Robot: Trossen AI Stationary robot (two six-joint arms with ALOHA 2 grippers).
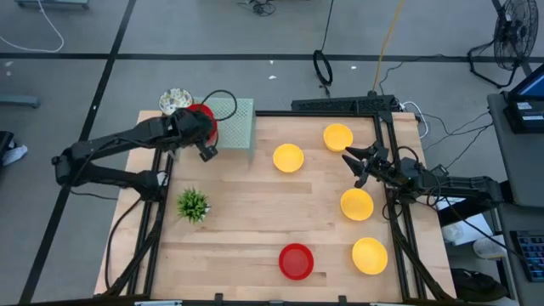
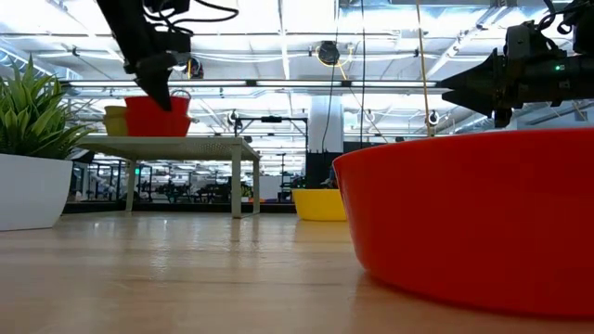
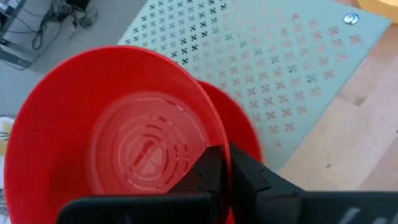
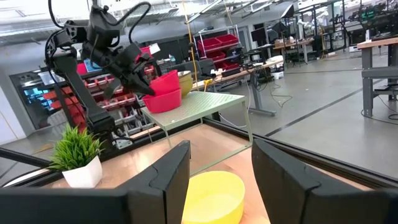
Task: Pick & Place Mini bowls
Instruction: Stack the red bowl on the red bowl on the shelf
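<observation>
We see the left gripper [image 3: 227, 163] pinched tight on the rim of a red bowl [image 3: 112, 137], just above another red bowl [image 3: 239, 127] on the mesh rack [image 3: 292, 56]. Released tilted, it could slide off. The right gripper [image 4: 221, 165] hovers part open over bare table between yellow bowls.

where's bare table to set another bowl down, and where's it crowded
Bare wood lies between the plant, the red bowl and the yellow bowl. Crowded: the right side, with three yellow bowls, and the rack's left end, where the left gripper holds a red bowl.
</observation>
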